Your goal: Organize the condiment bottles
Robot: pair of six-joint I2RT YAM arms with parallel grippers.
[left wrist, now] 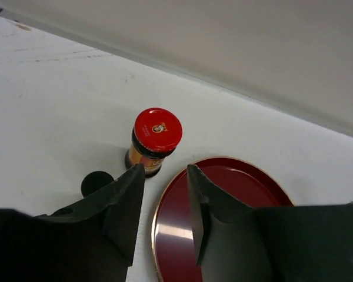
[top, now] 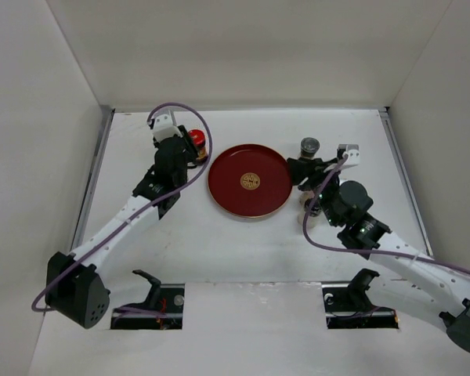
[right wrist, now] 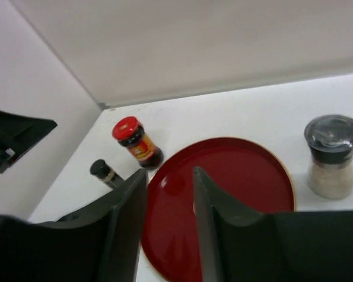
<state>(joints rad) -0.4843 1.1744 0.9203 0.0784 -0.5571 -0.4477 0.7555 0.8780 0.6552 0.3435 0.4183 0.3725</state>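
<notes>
Inspector: Jaws first. What state were they in?

Operator: On the left gripper [left wrist: 165,170] the jaws were drawn almost together and held nothing. On the right gripper [right wrist: 169,171] the jaws stood narrowly parted and were also empty. Neither gripper was touching a bottle.

Inspector: Where were the condiment bottles, working outward from the jaws?

Operator: Nearest the left jaws stood the black-capped bottle [left wrist: 97,182], partly hidden behind one finger. The red-capped bottle [left wrist: 156,138] stood just past the fingertips. Both were on the bench [top: 243,251], just beside the left rim of the red dish [right wrist: 241,170]. The grinder [right wrist: 332,155] stood near the dish on its far right side, apart from the rim and well apart from the other two.

Inspector: How far along was the task?

Operator: In my judgement, barely started. The dish carried nothing, the bottles were split across both sides of it, and none was gripped. All grouping was still to be done.

Inspector: Orientation?

Operator: The red-capped bottle was upright, long axis vertical and cap up, with its label toward the left wrist camera. The grinder was also upright, cap up. The attitude of the black-capped bottle could not be confirmed.
</notes>
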